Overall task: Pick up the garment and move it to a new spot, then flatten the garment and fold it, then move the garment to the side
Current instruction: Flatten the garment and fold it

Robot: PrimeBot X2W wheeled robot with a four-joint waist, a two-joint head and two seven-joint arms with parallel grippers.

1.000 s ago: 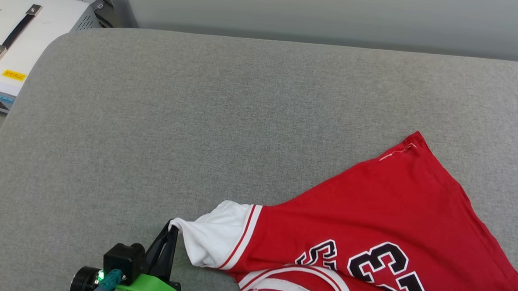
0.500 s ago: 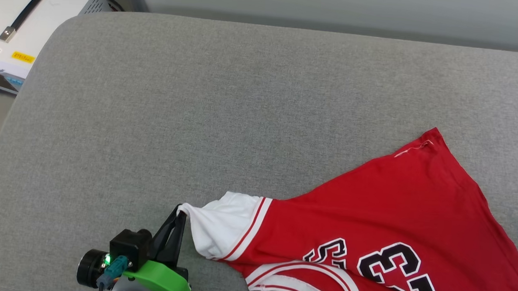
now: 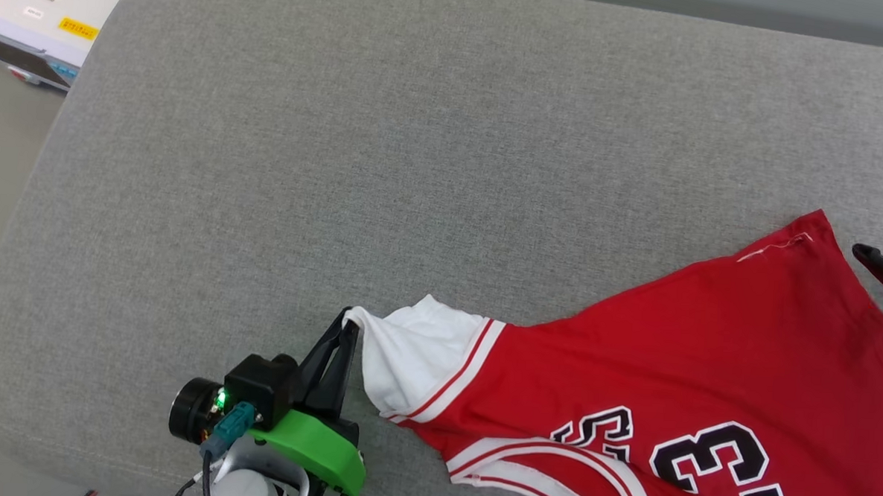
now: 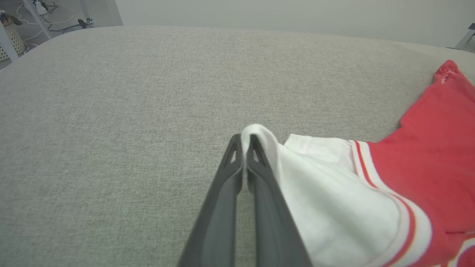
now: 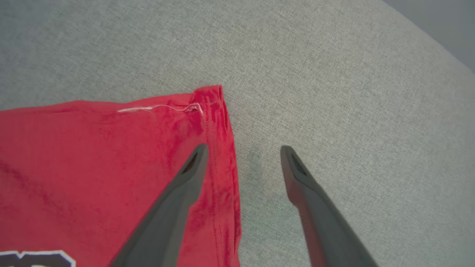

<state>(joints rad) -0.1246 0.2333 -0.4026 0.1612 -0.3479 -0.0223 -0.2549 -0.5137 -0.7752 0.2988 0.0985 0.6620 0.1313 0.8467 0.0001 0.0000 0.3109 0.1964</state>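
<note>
The garment (image 3: 705, 364) lies print-up but skewed at the near right of the grey cushion (image 3: 341, 161). My left gripper (image 4: 243, 139) pinches the white sleeve tip (image 4: 259, 133). The right gripper (image 5: 243, 148) gapes wide astride the hem edge (image 5: 222, 126), holding nothing. I judge flattening under way; folding and the side move are outstanding.

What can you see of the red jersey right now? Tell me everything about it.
The jersey is soft red knit with a white short sleeve edged in red-and-white stripes, striped neck trim and a black, white-outlined 23, seen upside down. It lies print-up, stretched out and somewhat wrinkled, on the grey cushion. The left hand is shut on the sleeve's cuff. The right hand hangs open at the hem corner, one finger above the red cloth, gripping nothing.
</note>
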